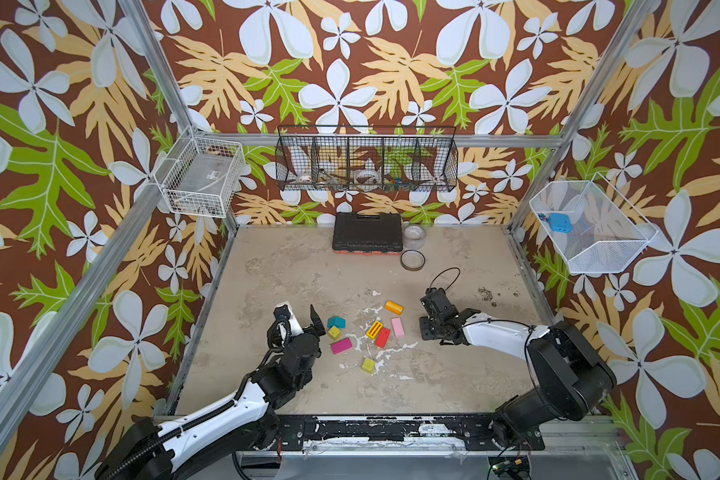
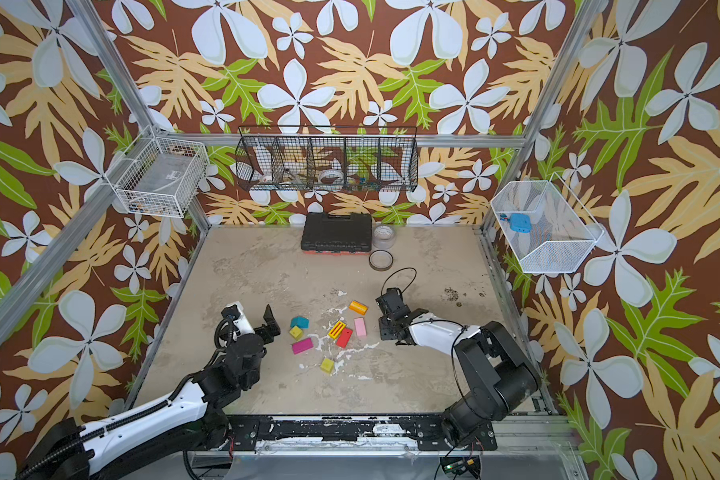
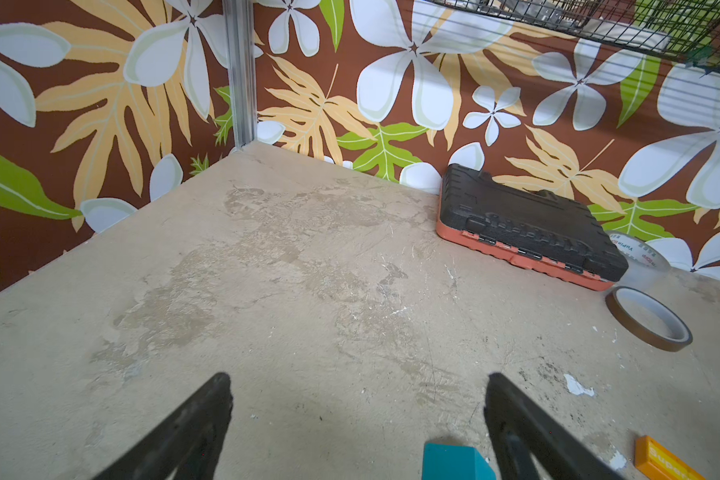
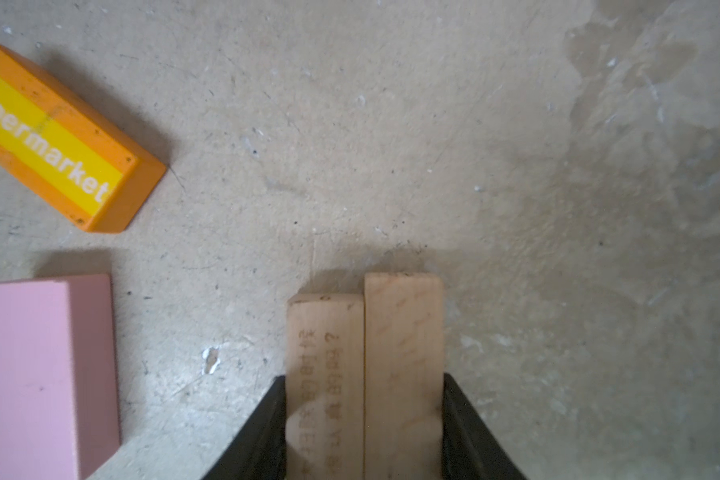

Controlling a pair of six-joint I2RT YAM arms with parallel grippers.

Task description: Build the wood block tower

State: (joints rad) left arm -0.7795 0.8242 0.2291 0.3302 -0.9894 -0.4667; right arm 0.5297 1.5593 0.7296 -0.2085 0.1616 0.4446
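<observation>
Painted wood blocks lie scattered on the rough, stained tabletop between both grippers. At left, the left gripper gapes wide, empty; a matte teal roof-shaped block sits just beside one finger. A smooth pink brick and orange block lie outside the right gripper, which clamps two grainy tan planks side by side.

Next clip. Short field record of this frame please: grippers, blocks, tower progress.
left gripper: open, empty, beside teal block
right gripper: closed on two tan planks, side by side
loose on table: orange block, pink block, red block, yellow block, magenta block, two yellow-green cubes
tower: nothing stacked yet
back of table: black case, two tape rolls
</observation>
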